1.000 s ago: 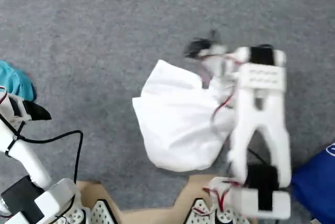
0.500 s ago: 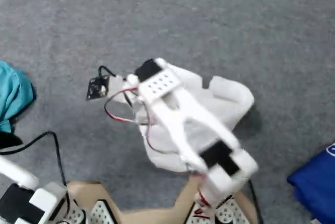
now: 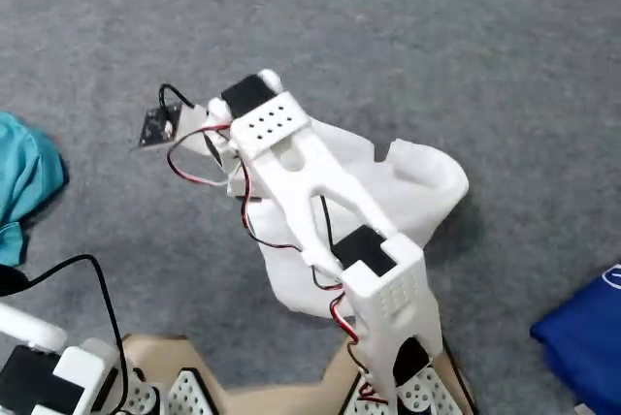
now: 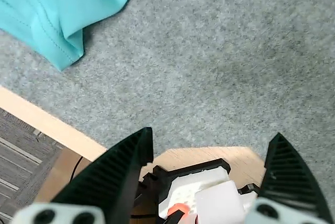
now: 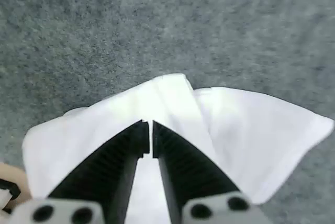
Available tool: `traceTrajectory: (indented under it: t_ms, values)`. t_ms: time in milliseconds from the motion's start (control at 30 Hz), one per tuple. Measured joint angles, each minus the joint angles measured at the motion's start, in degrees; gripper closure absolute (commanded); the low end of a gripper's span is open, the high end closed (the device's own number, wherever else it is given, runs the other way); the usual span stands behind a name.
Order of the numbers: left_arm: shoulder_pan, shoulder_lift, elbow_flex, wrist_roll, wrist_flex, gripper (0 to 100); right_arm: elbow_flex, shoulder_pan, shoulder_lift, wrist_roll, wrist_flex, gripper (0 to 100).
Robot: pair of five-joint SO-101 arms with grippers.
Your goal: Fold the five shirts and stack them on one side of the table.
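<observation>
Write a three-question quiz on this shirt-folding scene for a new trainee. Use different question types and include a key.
1. True or false: the left gripper is open.
2. Which shirt is the right gripper over? A. teal B. white C. blue
3. How many shirts show in the high view?
Key: 1 true. 2 B, the white shirt. 3 three: the white one, the teal shirt and the blue shirt.
</observation>
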Motion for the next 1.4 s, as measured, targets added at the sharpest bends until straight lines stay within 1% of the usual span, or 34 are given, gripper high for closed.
traceTrajectory:
  t_ms: [133, 167, 333, 400, 467, 500, 533, 600, 633, 667, 833, 1000, 1033, 1167, 1233, 1300, 1400]
  values:
    - [0.0, 0.0, 0.0, 0.0, 0.0, 66, -4.57, 0.0, 0.09, 0.0, 2.46, 97.8]
    - [0.0, 0.0, 0.0, 0.0, 0.0, 66, -4.66, 0.0, 0.53, 0.0, 2.64, 96.2]
    - [0.0, 0.0, 3.25, 0.0, -0.09, 66, -4.66, 0.0, 7.3, 0.0, 2.64, 78.8]
    - [0.0, 0.0, 4.84, 0.0, -0.09, 66, -4.92, 0.0, 10.99, 0.0, 2.64, 75.2]
    - [0.0, 0.0, 6.15, 0.0, -0.18, 66, -6.07, 0.0, 14.24, 0.0, 2.55, 77.4]
    - [0.0, 0.0, 6.86, 0.0, -0.18, 66, -7.21, 0.0, 15.65, 0.0, 2.55, 80.5]
    - [0.0, 0.0, 7.38, 0.0, -0.18, 66, -8.53, 0.0, 17.05, 0.0, 2.55, 84.8]
    - [0.0, 0.0, 7.56, 0.0, -0.18, 66, -11.6, 0.0, 19.16, -1.14, 2.55, 96.6]
    - [0.0, 0.0, 7.56, 0.0, -0.18, 66, -13.36, 0.0, 19.78, -2.2, 2.55, 99.8]
    - [0.0, 0.0, 7.56, 0.0, -0.18, 66, -15.3, 0.0, 19.96, -3.25, 2.55, 98.1]
    - [0.0, 0.0, 7.65, 0.0, -0.79, 66, -22.51, 0.18, 20.04, -8.26, 2.64, 99.4]
    - [0.0, 0.0, 7.74, 0.0, -3.78, 66, -22.33, 0.79, 19.43, -9.41, 2.81, 98.8]
    - [0.0, 0.0, 7.74, 0.0, -3.96, 66, -21.36, 0.79, 19.16, -9.41, 2.81, 97.3]
    - [0.0, 0.0, 7.74, 0.0, -4.22, 66, -15.38, 0.88, 18.99, -9.41, 2.81, 85.1]
    - [0.0, 0.0, 7.74, 0.0, -4.22, 66, -13.89, 0.88, 18.99, -10.81, 2.81, 80.9]
    - [0.0, 0.0, 7.74, 0.0, -4.22, 66, -13.8, 0.79, 18.99, -11.25, 2.81, 78.6]
    - [0.0, 0.0, 7.74, 0.0, -4.22, 66, -13.36, -0.88, 18.55, -11.43, 2.73, 78.6]
